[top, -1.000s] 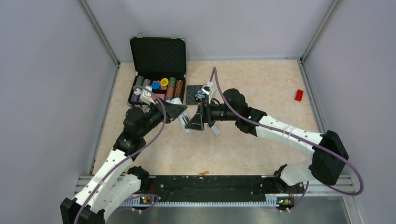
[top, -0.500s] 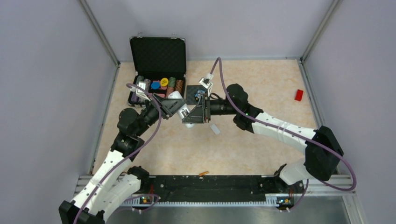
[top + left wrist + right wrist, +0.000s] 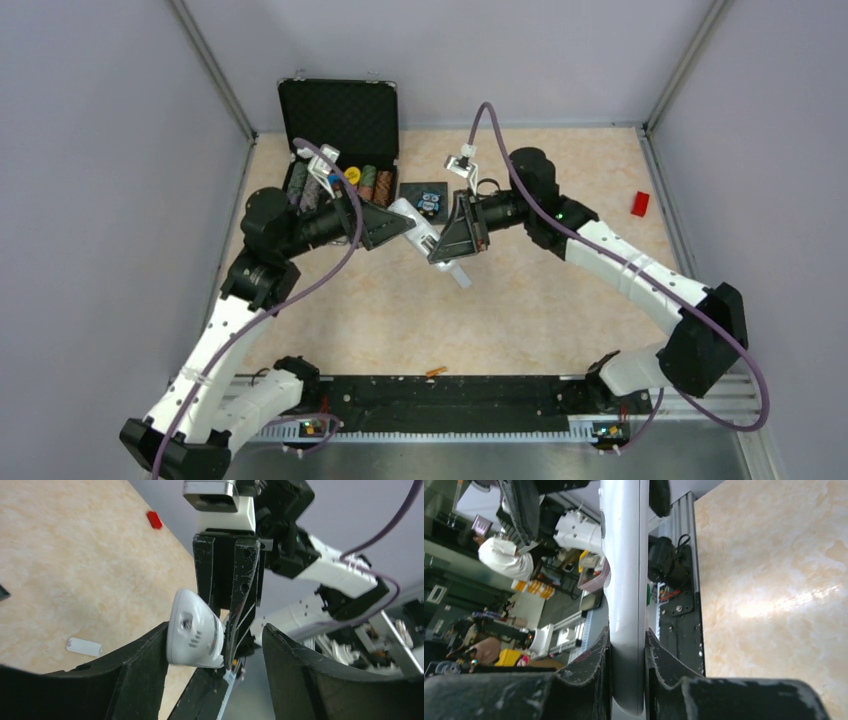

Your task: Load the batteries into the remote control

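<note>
Arms have shifted rightward since a second ago; right gripper [image 3: 628, 647] pinches the slim white plastic remote control [image 3: 624, 555], left gripper [image 3: 215, 630] jaws wide around its end.

White links [image 3: 640, 280], black joints [image 3: 705, 340] — looping purple cables [image 3: 765, 392].

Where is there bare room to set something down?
Bare: the near strip between the white piece and the orange battery, and the right side up to the red block. Crowded: far left to centre, around the chip case, owl tile and held remote control.
</note>
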### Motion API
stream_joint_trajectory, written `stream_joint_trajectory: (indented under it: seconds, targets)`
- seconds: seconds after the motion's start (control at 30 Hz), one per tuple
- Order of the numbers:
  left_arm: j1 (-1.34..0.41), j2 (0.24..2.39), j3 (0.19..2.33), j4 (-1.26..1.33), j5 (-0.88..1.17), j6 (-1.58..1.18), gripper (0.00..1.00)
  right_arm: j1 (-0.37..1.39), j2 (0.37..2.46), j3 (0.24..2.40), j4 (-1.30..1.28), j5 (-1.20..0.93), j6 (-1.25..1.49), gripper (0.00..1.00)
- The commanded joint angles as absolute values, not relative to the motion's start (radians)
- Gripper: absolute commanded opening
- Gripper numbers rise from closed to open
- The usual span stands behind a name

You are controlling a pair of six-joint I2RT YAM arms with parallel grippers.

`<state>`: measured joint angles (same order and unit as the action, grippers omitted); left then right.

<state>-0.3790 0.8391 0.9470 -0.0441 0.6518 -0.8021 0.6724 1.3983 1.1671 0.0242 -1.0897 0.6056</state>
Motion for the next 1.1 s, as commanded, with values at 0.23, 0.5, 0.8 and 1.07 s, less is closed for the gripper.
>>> stream_joint_trajectory:
  seconds: [0.23,0.5,0.8,1.07]
  targets:
    - [-0.377,1.061,1.177,-0.382,1.103,-0.371,0.74,0.658,1.361,1.35,-0.674,-1.151,0.05,0.0]
    - [-0.505,1.146,1.219,-0.587,1.103,-0.154,0.77,0.676,1.355,1.407,-0.87,-0.976,-0.133,0.0]
    - [-0.565,1.21,1.234,-0.636,1.034,-0.125,0.27,0.676,1.336,1.398,-0.886,-0.973,-0.156,0.0]
    - [-0.565,1.18,1.199,-0.493,1.08,-0.217,0.61,0.677,1.318,1.38,-0.889,-0.99,-0.166,0.0]
